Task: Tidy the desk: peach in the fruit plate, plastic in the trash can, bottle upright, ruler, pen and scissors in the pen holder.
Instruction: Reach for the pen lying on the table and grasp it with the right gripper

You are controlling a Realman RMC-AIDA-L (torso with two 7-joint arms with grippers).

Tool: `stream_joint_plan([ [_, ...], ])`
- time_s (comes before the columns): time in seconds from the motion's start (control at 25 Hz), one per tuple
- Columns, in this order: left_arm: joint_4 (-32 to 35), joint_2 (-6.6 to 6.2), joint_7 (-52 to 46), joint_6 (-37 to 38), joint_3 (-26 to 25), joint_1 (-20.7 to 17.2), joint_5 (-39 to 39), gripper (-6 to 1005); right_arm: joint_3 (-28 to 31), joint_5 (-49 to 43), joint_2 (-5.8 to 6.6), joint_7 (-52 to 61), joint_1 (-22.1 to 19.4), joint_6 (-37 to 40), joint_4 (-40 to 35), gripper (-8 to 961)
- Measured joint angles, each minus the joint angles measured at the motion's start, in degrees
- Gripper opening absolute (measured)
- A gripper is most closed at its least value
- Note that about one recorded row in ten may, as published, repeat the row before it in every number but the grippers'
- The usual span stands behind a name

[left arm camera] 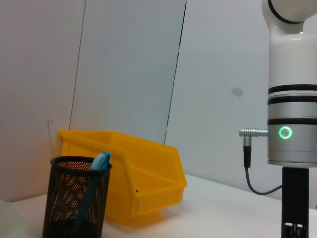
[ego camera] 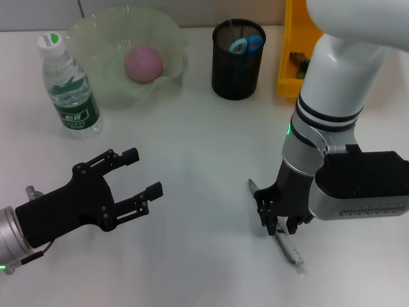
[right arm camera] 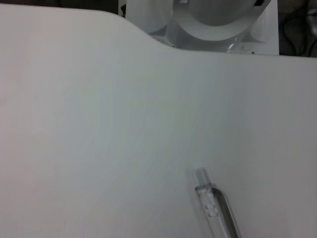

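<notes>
A clear pen lies on the white desk at the lower right; it also shows in the right wrist view. My right gripper is low over the pen's middle, closed on it, with a finger on each side of it. My left gripper is open and empty at the lower left. The pink peach sits in the green fruit plate. The water bottle stands upright. The black mesh pen holder holds blue-handled scissors and a clear strip.
The yellow bin stands at the back right beside the pen holder, with a dark item inside. It also shows in the left wrist view. The right arm's white column stands near the pen.
</notes>
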State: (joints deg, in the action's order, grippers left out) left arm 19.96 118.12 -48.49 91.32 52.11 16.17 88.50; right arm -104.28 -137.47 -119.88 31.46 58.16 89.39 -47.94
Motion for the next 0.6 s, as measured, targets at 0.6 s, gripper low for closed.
stream_joint_plan([
  [0.6,0.00,-0.28,-1.38,-0.41,0.09,0.55,4.14,802,-0.05,0.21,0.00,0.00,0.16,-0.28,0.05,280],
])
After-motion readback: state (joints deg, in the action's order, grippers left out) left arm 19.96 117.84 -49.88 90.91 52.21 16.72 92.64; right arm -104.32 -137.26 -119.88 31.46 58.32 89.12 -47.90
